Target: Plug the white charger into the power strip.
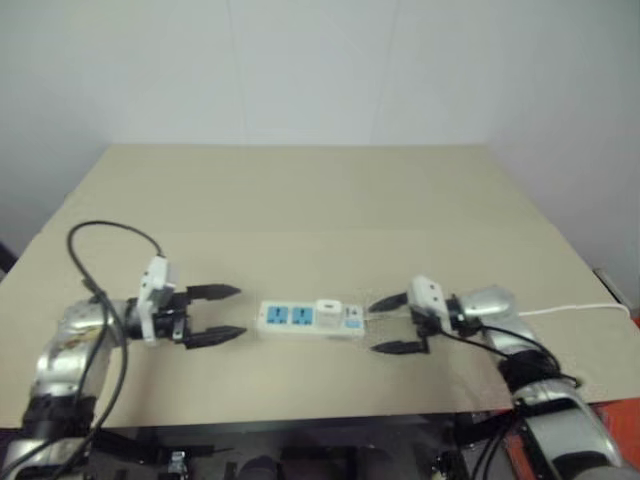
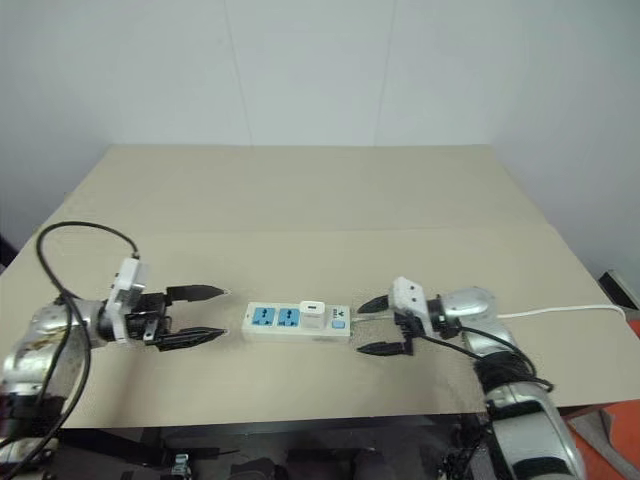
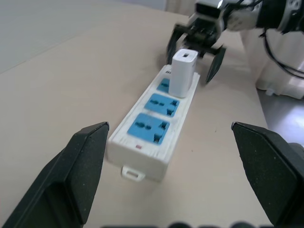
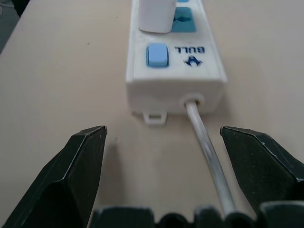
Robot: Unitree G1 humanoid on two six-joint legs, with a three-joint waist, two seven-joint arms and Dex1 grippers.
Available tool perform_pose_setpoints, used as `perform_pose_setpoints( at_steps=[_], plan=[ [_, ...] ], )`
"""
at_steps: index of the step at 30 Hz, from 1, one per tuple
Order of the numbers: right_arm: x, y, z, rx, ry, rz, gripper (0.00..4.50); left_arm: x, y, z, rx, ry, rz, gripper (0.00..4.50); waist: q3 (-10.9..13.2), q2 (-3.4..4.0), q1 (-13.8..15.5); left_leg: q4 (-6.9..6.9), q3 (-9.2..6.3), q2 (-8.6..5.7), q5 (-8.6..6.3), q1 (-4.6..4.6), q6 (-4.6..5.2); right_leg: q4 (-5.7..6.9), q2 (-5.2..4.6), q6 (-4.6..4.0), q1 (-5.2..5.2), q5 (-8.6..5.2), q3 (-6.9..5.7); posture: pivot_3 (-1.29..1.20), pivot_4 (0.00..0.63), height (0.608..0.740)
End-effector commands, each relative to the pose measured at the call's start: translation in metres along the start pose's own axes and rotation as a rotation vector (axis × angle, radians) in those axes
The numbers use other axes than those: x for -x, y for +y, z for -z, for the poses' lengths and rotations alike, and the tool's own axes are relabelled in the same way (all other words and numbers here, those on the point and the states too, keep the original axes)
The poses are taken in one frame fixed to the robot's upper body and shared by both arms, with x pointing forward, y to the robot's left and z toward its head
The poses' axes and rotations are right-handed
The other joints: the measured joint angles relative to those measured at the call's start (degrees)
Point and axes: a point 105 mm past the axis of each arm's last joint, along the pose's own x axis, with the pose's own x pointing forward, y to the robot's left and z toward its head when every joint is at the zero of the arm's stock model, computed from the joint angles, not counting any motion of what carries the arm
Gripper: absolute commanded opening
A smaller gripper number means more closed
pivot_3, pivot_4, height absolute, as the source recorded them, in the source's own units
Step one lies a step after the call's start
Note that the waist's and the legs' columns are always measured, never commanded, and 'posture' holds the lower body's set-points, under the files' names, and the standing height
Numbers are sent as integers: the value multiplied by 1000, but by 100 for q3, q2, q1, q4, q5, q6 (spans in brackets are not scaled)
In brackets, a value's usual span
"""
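Left tool point(image 1: 228, 314) released, black fingers spread, empty, just off the left end of the power strip point(image 1: 310, 319). Right tool point(image 1: 394, 323) likewise released and empty, at the strip's right end, fingers straddling the line of the cord point(image 4: 209, 156) without touching it, as far as the right wrist view shows.

Desk point(image 1: 300, 200): tan top, bare apart from the strip and its cord.

Power strip: long white bar lying flat along the near part of the desk, between the two tools. Two blue socket faces open on its left half; blue switch point(image 4: 157, 55) at the right end, where the thin white cord leaves and trails off right over the desk edge.

White charger point(image 3: 184, 73): standing upright on the strip, in the socket just left of the switch. Base meets the socket face with no gap visible from the left wrist view. Judgement: seated, task looks complete or nearly so; full insertion depth cannot be confirmed.

Handling, judged: charger is light, rigid, smooth plastic, likely slippery under hard fingers. If reseating is needed, pinch across its two broad flat faces, low on the body, and push straight down. Strip is light enough to slide; brace it by the long sides at the far-left end.
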Motion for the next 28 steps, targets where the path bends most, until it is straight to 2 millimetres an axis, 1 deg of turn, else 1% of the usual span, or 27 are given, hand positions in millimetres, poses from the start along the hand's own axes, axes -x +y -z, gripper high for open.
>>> perform_pose_setpoints(
  at_steps=[1, 3, 4, 6, 9, 12, 22, 28],
  plan=[
    [40, 1, -22, 79, 6, 56, 4457, 18, -2, -13, -44, 7, -48, 4500, 3, 3, 8, -1, 0, 1, 0, 1, 0, -3, 0, 0, 0, 0, -1, 0, 150, 740],
    [55, 4, -24, 110, 41, 92, 4457, 23, -3, -11, -37, 17, -69, 4500, 4, 4, 33, -3, 1, 1, 0, 1, 0, -6, 0, -1, 0, -1, -3, 0, 150, 740],
    [59, 5, -25, 113, 51, 103, 4457, 23, -3, -11, -35, 19, -77, 4500, 5, 4, 45, -5, 2, 1, 0, 3, 0, -7, 1, -1, 0, -2, -4, 0, 150, 740],
    [72, 9, -26, 91, 65, 125, 4457, 23, -5, -8, -28, 22, -85, 4500, 6, 2, 49, -3, 8, 5, 0, 6, -1, -7, 4, -3, 1, -4, -5, 0, 150, 740],
    [81, 13, -28, 97, 82, 168, 4457, 21, -8, -5, -19, 26, -87, 4500, 7, 2, 77, -4, 18, 5, 0, 10, -1, -7, 5, -6, 2, -8, -4, 0, 150, 740],
    [86, 16, -30, 88, 88, 198, 4457, 18, -8, -1, -14, 35, -85, 4500, 8, 1, 93, -3, 26, 5, 0, 4, -1, -10, 6, -6, 0, -8, -4, 0, 150, 740],
    [99, 28, -26, 51, 138, 250, 4457, 13, -4, -2, -13, 47, -71, 4500, 10, -1, 122, -3, 42, 3, 0, 0, -1, -14, 5, -5, 0, -9, -6, 0, 150, 740],
    [102, 33, -24, 33, 144, 265, 4457, 11, -2, -5, -14, 44, -65, 4500, 10, -2, 117, -2, 44, 3, 0, 1, -1, -14, 7, -4, 0, -9, -5, 0, 150, 740]
  ],
)
